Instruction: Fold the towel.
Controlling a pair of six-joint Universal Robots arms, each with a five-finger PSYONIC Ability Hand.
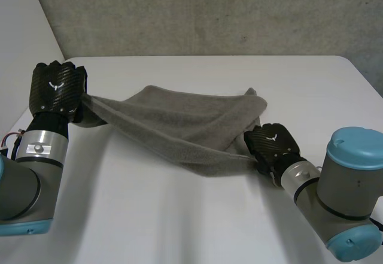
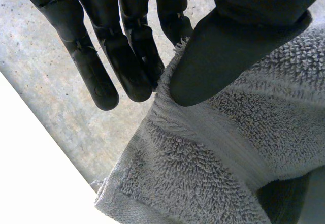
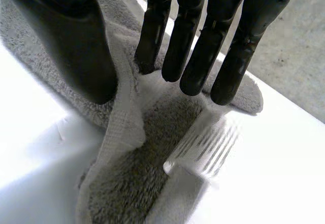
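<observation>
R hand (image 3: 76,41) pinches towel (image 3: 127,193) hem btwn thumb & fingers (image 3: 244,41), rest lying on white table (image 3: 274,173).

**Black woven hands on grey, blue-capped arms**

The left hand (image 1: 57,90) and the right hand (image 1: 272,144) have black backs with a carbon-weave sheen, each stamped with a small white emblem (a winged or horned shape). The fingers (image 2: 101,76) are matte black with rounded tips, and the thumb (image 2: 223,56) is broad and smooth. A silvery wrist collar (image 1: 42,139) bearing a screw head (image 1: 39,148) joins the left arm (image 1: 18,186). The right arm (image 1: 344,195) is grey under a light-blue cap (image 1: 356,147).
</observation>
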